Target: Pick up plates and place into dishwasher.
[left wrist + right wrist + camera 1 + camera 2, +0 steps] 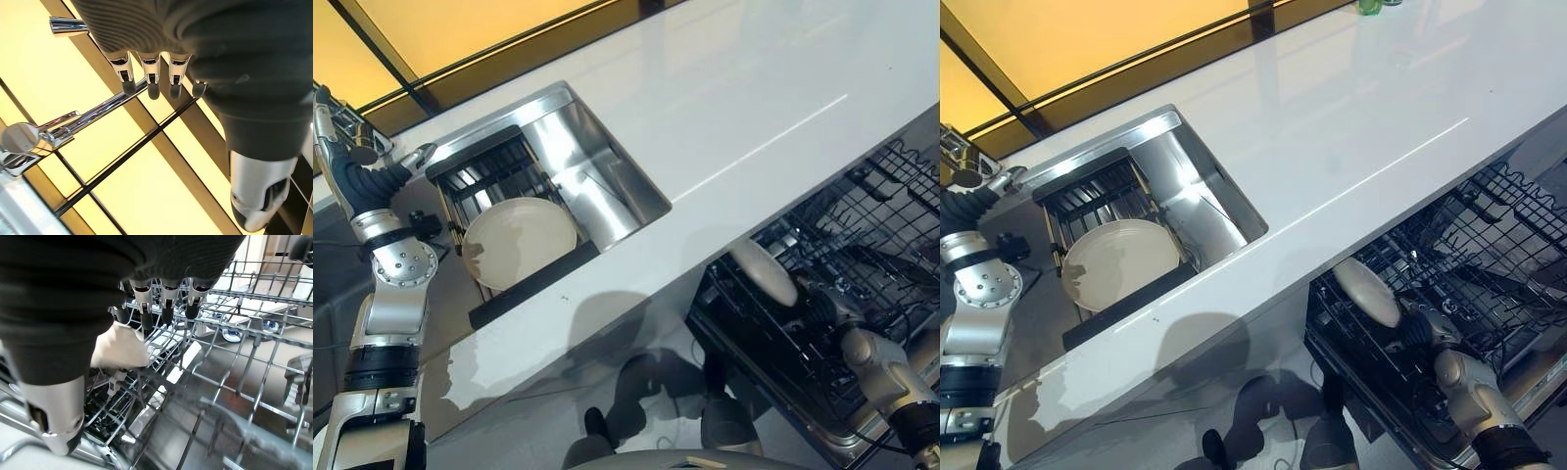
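Up at the counter's [754, 108] left end, the left hand [156, 73] hangs beside the faucet [73, 122] with fingers straight and empty. One cream plate [519, 240] lies flat on the dark rack [494, 176] in the sink [597, 186]. Further right, the right hand [161, 303] is open beside a second plate [1366, 291] on edge among the wires at the dishwasher rack's [1489, 255] left end

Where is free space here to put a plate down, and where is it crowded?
Free: the white counter between the sink and the dishwasher rack. Crowded: the sink's dish rack holds a plate; another plate stands in the dishwasher rack.
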